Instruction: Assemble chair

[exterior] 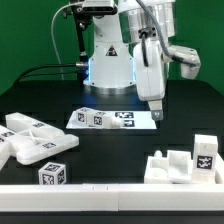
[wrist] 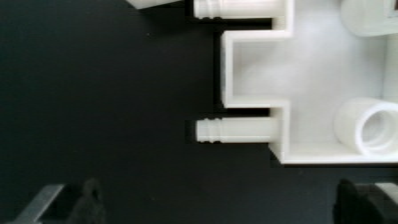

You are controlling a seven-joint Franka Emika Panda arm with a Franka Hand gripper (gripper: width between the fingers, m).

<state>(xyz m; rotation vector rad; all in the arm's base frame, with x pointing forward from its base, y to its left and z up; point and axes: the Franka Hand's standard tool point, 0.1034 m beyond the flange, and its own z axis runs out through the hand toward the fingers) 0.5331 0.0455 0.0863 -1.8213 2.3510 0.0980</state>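
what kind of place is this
Probably a robotics lab bench: a robot arm stands at a black table with a marker board, tagged white chair parts and a green backdrop.

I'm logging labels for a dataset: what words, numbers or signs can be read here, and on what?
No words or numbers can be read.
Triangle sign on the arm's base: too small to read.
Marker tags on the marker board and chair pieces: black-and-white patterns, no text.
Wrist view: the white piece shows no print.
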